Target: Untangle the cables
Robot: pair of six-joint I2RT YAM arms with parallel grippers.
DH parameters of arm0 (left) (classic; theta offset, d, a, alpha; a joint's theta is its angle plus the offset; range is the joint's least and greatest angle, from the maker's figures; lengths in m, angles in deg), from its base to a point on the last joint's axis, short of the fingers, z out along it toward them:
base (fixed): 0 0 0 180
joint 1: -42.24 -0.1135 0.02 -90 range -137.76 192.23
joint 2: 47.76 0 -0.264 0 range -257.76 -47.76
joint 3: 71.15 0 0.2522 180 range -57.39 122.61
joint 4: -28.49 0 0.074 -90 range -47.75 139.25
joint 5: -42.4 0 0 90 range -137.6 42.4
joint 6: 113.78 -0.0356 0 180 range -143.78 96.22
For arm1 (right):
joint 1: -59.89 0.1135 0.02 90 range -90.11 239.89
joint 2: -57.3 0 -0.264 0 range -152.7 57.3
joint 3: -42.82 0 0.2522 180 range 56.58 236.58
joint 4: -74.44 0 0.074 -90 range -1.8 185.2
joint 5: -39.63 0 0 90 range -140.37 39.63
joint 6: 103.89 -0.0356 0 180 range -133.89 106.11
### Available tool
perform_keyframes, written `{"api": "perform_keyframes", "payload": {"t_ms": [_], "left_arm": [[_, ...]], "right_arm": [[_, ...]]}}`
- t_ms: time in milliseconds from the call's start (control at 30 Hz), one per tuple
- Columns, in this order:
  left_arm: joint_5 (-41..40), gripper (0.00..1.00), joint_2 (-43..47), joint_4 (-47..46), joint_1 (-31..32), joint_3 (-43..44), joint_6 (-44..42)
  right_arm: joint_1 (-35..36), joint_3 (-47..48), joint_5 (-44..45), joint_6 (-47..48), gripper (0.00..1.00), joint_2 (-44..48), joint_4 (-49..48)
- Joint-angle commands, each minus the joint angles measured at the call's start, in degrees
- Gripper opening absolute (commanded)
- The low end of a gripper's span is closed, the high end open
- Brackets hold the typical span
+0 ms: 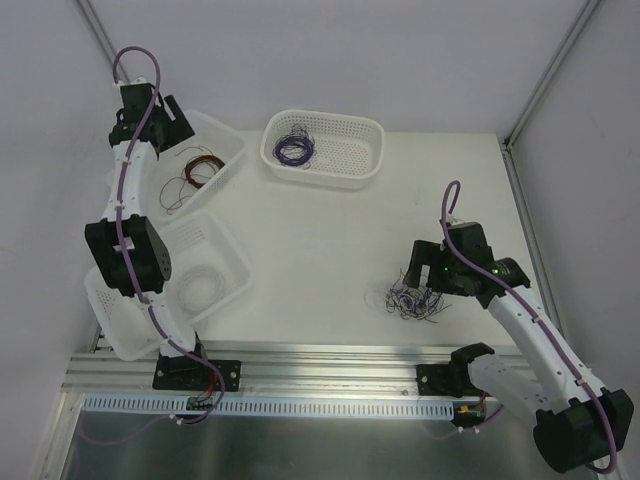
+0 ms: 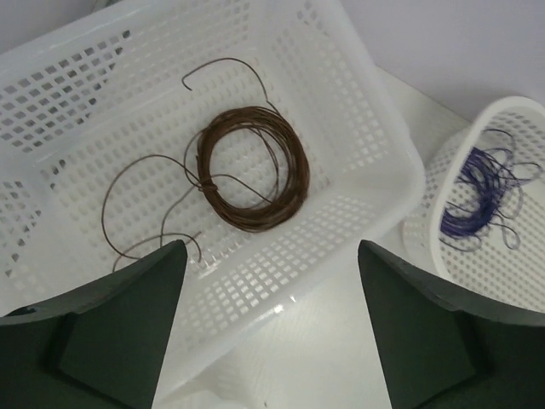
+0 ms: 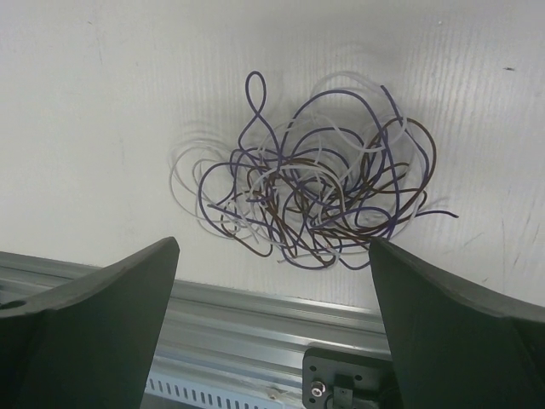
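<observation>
The cables (image 3: 313, 198) are a loose tangle of thin purple, dark brown and whitish wires lying on the white table (image 1: 330, 240), near its front edge. In the top view the same clump (image 1: 410, 301) sits just in front of my right gripper (image 1: 425, 278). My right gripper (image 3: 272, 247) hovers over the clump's far side, open, with nothing between its fingers. My left gripper (image 1: 177, 128) is far back on the left over a white basket (image 2: 358, 128). It (image 2: 271, 256) is open and empty above that basket's far end.
A brown wire coil (image 2: 252, 167) with loose ends lies in the basket under my left gripper. A second basket (image 1: 352, 150) holds a purple wire bundle (image 1: 294, 150). A third basket (image 1: 230, 262) at the near left holds a whitish coil (image 1: 201, 285). A metal rail (image 1: 330, 370) runs along the table's front.
</observation>
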Motion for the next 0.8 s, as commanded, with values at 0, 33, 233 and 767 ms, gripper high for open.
{"api": "perform_keyframes", "payload": {"t_ms": [0, 33, 233, 767], "left_arm": [[3.9, 0.83, 11.17, -2.44, 0.31, -4.56, 3.26], [5.13, 0.86, 12.67, -2.44, 0.4, -6.24, 4.92], [14.63, 0.95, 25.41, -2.35, 4.59, -21.97, 8.81], [13.59, 0.93, 46.26, -2.44, 35.27, -52.04, 15.21]], "right_arm": [[0.16, 2.71, 3.13, 1.08, 1.0, 1.28, 2.08], [0.07, 2.79, 5.4, 1.08, 1.0, 1.28, 2.26], [-0.02, 1.92, 7.89, -0.58, 0.99, 0.84, 2.61], [0.86, -6.43, 5.08, -6.82, 0.8, -6.98, -4.05]]}}
